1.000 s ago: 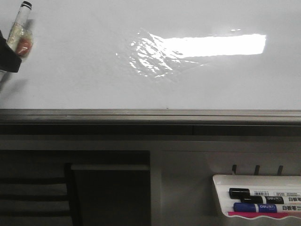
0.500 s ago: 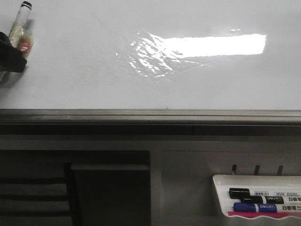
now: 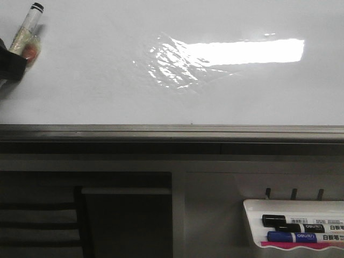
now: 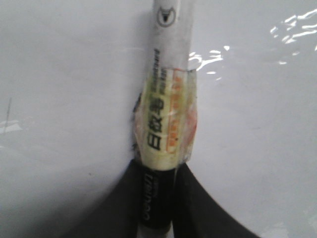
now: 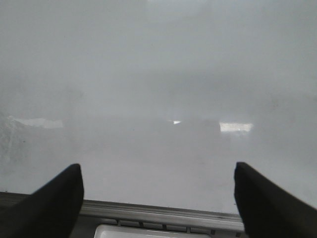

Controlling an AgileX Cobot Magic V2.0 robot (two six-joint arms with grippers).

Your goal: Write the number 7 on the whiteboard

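Front view shows the whiteboard (image 3: 177, 91) filling the upper half of the scene, glossy white, with a bright rectangular light reflection (image 3: 236, 52) right of centre and a grey metal edge rail (image 3: 172, 130) along its near edge. At the far-left edge, the left gripper (image 3: 9, 63) clenches a whiteboard marker (image 3: 27, 33), whose black-capped end slants up and to the right over the board. The left wrist view shows that marker (image 4: 166, 119) pinched between the two dark fingers (image 4: 198, 208), its yellowish label wrapped in clear tape, with the board (image 4: 64, 99) behind it. A thin faint stroke (image 4: 8, 110) shows on the board near the edge of that view, though it is too slight to say whether it belongs to a number 7; no clear digit shows in any view. In the right wrist view the right gripper (image 5: 158, 198) hangs released, fingers spread wide before the board (image 5: 158, 89). Below the rail, at the near-right corner, a small white marker tray (image 3: 252, 226) holds two black markers (image 3: 293, 220) and a blue marker (image 3: 301, 236).
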